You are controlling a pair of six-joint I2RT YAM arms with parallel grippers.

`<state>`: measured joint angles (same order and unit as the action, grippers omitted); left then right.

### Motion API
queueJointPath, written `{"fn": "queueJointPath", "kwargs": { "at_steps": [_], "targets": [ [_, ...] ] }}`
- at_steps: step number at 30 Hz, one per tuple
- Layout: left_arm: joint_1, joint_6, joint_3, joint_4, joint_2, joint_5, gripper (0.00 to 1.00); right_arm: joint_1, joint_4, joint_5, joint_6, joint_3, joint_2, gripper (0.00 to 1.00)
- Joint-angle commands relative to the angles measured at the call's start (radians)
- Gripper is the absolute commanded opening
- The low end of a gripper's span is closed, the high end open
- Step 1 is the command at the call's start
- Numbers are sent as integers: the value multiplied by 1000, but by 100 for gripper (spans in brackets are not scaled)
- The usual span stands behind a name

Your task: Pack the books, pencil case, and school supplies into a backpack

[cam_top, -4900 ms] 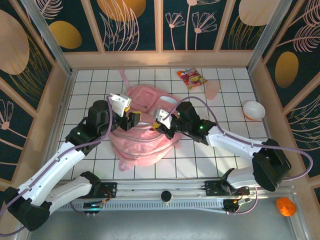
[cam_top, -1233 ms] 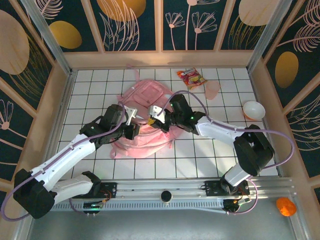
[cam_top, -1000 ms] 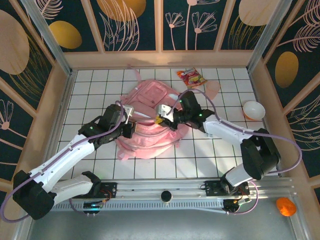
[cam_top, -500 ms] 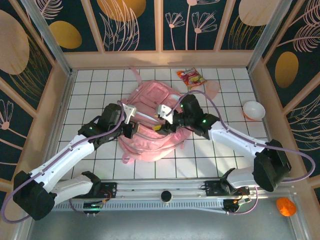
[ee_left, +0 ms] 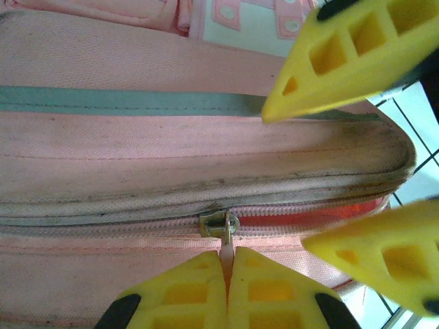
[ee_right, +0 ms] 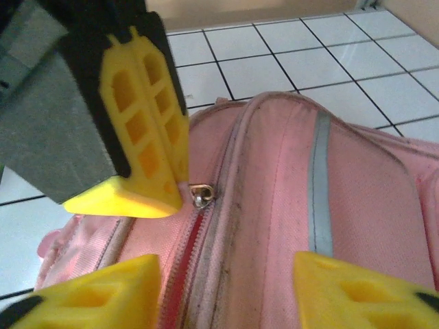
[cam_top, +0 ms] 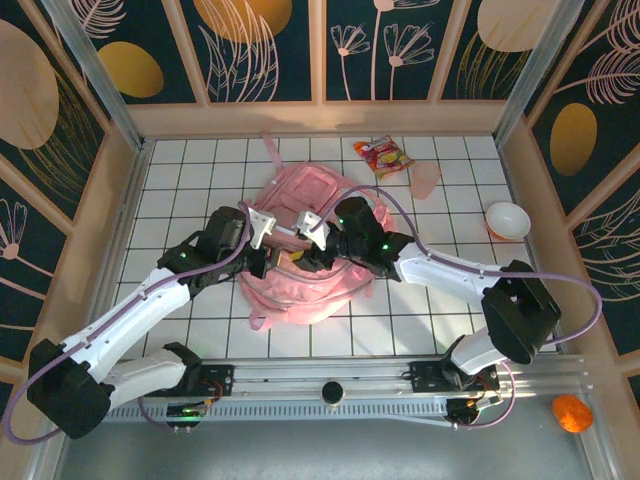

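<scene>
We look down on a white tiled table (cam_top: 180,170) with two white robot arms reaching in from its near edge. Closest to us, both arms meet over the large soft pink backpack (cam_top: 300,295), which lies flat in the middle of the table, its straps trailing toward the far side.

The left gripper (ee_left: 228,264) has its yellow fingers pressed fully together on the small metal zipper pull (ee_left: 226,238) of the main compartment. Just beside it, the right gripper (ee_right: 226,274) has its jaws standing apart, one finger on each side of the backpack's padded rim near the end of the zipper track. We cannot tell whether its pads touch the fabric yet.

From the left wrist, the zipper teeth look meshed on one side of the slider, while a narrow reddish gap shows on the other side, toward the right gripper.

We judge this to be the closing step: the zip is partly run and the last stretch remains. The next move calls for the right gripper to pinch and steady the rim while the left draws the pull along the track toward the open end, without letting the thin tab slip.

Farther back lie a red-orange snack packet (cam_top: 382,156) and a pink cup (cam_top: 425,178), with a white bowl (cam_top: 507,220) off to the right.
</scene>
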<state>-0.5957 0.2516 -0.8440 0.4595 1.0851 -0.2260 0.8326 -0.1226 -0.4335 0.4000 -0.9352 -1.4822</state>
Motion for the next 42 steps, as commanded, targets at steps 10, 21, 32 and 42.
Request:
{"fn": "queueJointPath", "kwargs": {
  "at_steps": [10,21,32,42],
  "targets": [
    [24,-3,-86,58,31,323,0,-50,173,-194,221,84,220,0],
    [97,-133,-79,-44,52,358,1,-218,416,-449,552,75,308,0],
    [134,-456,-38,-278,141,211,13,-219,399,-515,588,57,291,0],
    [134,-714,-62,-197,63,131,64,-239,352,-502,567,57,299,0]
  ]
}}
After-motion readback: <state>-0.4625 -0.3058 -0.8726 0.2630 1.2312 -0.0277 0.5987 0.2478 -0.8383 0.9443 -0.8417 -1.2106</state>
